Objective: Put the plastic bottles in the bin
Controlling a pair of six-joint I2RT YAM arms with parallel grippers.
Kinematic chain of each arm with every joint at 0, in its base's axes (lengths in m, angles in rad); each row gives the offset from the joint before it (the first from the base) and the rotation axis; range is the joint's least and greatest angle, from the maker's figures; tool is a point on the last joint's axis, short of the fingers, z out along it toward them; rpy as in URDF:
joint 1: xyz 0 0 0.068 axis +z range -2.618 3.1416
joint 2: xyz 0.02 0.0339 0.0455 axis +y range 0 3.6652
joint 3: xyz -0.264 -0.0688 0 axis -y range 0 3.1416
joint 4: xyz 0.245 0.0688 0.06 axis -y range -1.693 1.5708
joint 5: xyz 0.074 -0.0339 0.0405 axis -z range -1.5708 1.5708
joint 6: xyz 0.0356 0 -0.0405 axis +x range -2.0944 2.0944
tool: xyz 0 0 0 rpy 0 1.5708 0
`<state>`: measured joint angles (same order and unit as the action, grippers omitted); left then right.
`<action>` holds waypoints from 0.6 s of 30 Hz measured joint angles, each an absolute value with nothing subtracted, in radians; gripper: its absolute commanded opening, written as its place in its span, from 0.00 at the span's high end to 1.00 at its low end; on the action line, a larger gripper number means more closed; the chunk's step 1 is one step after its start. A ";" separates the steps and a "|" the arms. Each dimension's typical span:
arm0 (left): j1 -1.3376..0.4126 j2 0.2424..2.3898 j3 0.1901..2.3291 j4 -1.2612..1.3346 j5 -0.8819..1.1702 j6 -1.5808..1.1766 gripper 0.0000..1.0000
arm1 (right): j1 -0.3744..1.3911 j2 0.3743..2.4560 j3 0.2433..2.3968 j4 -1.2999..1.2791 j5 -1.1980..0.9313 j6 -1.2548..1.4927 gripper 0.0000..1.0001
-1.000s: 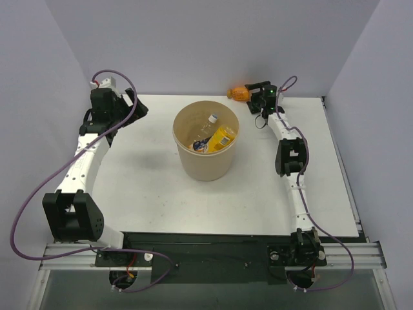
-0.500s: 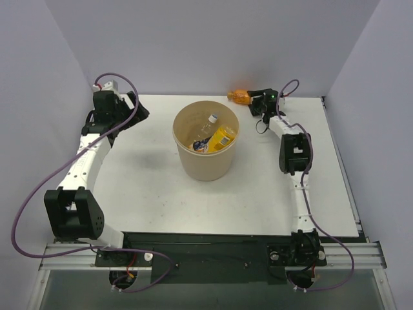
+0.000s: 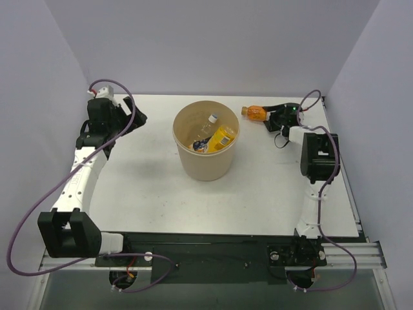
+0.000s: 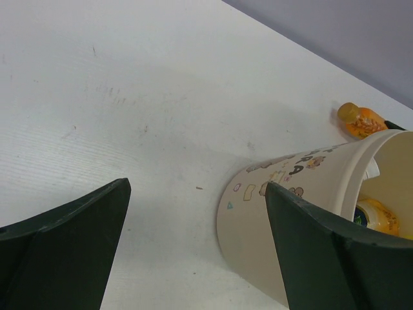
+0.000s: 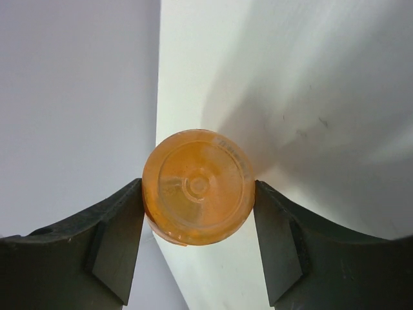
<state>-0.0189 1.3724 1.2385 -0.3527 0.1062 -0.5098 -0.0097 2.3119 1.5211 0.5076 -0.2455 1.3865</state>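
My right end effector (image 5: 197, 216) clamps the squat orange bottle (image 5: 197, 186), whose round base is wedged tight in the grip. The tan bin (image 3: 193, 165) stands well off to its left. My left end effector (image 4: 195, 194) is spread wide.

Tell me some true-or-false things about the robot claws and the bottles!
1. The right claw is squeezing the orange bottle. True.
2. The bin has nothing in it. False: an orange-yellow bottle and a clear bottle lie inside.
3. The left claw holds a bottle. False: it is open and holds nothing.
4. The bin stands upright between the two arms. True.
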 measured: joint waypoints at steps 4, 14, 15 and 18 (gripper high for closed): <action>-0.019 1.294 1.202 -0.356 0.106 -0.510 0.03 | -0.041 2.111 1.335 0.495 -0.281 1.332 0.65; -0.019 1.147 1.122 -0.384 0.114 -0.505 0.03 | -0.065 1.575 1.189 0.355 -0.317 1.127 0.65; -0.019 1.141 1.121 -0.389 0.117 -0.503 0.03 | -0.063 1.529 1.190 0.336 -0.319 1.104 0.65; -0.019 1.128 1.118 -0.404 0.128 -0.492 0.03 | -0.044 1.427 1.209 0.254 -0.319 1.024 0.64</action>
<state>-0.0189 1.1278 1.1183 -0.4042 0.1280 -0.4915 -0.0437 1.4273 1.2091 0.2543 -0.3191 1.0245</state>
